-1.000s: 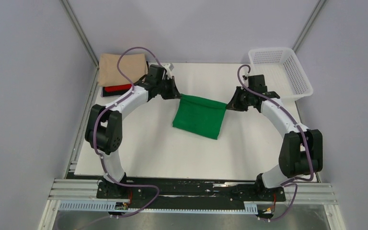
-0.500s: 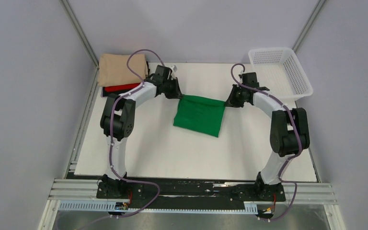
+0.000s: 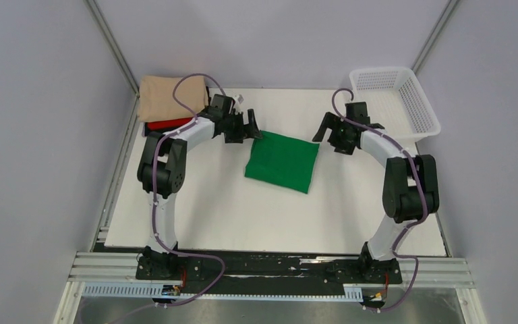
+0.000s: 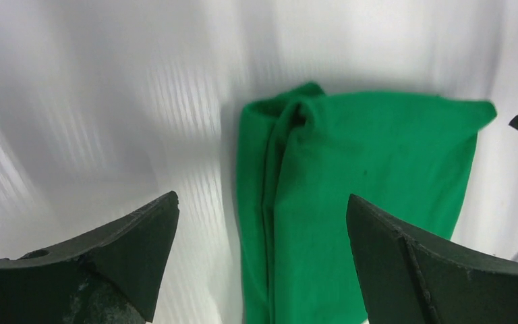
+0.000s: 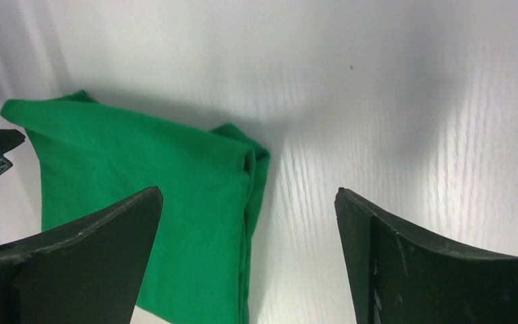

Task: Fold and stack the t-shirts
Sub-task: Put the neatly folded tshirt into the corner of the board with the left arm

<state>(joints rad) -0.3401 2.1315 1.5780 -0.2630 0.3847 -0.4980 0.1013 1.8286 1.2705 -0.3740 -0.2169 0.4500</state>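
Released since a second ago: left gripper (image 3: pixel 253 127) and right gripper (image 3: pixel 323 128) hang jaws apart and empty just outside the far corners of the green t-shirt (image 3: pixel 282 160), now lying folded flat mid-table, probably dropped to settle before joining the beige t-shirt (image 3: pixel 168 98) pile far-left.

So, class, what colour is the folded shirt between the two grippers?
The shirt is plain bright green; the top external view shows it best.
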